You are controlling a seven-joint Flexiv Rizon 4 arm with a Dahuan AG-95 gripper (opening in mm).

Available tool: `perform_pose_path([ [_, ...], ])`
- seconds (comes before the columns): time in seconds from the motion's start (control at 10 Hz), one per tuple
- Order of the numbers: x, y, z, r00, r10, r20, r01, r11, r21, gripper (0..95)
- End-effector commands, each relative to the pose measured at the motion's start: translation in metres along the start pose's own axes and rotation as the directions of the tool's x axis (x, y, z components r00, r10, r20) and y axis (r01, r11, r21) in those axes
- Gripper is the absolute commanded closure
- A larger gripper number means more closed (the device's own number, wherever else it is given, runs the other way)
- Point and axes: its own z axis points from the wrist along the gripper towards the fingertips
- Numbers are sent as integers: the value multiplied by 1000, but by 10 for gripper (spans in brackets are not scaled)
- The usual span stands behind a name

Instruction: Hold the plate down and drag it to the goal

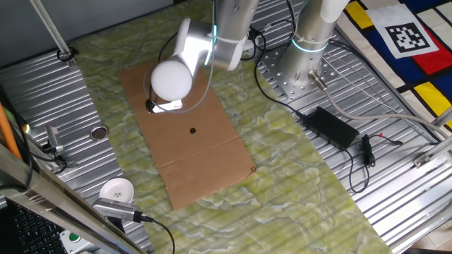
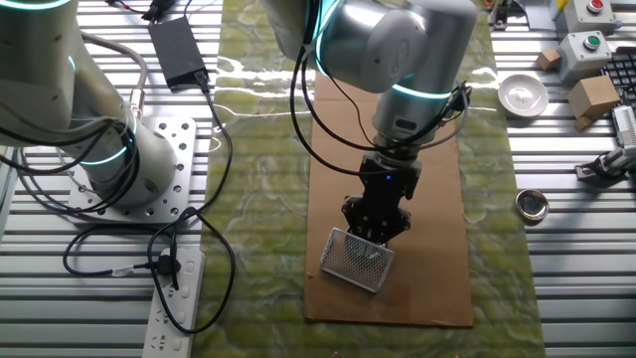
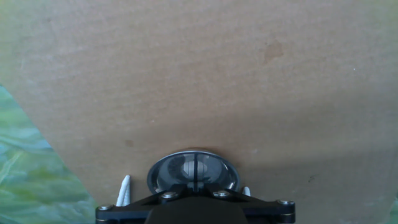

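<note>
The plate, a small shiny round silver dish with a raised rim, lies on the brown cardboard sheet directly under my fingertips in the hand view. My gripper stands over its middle with the fingers together, and they look pressed onto it. In the other fixed view the gripper points down at a slant at the cardboard and hides the plate. In one fixed view the arm's white cap covers most of the gripper.
A dark dot marks the cardboard a little nearer its middle. A mesh rectangle lies beside the tool tip. A darker metal disc and a white cup sit on the ribbed table. Cables and a power brick lie nearby.
</note>
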Motion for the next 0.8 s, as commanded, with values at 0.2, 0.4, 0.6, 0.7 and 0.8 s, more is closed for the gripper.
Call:
perform_pose_path([
  [0.2,0,0,1,1000,-5,-15,5,1000,4,950],
  [0.4,1,0,2,1000,-10,-23,11,1000,6,950],
  [0.6,2,0,4,1000,-8,-27,8,1000,6,950],
  [0.7,3,0,4,1000,-3,-28,3,1000,6,950],
  [0.8,4,0,4,1000,9,-27,-9,1000,0,950],
])
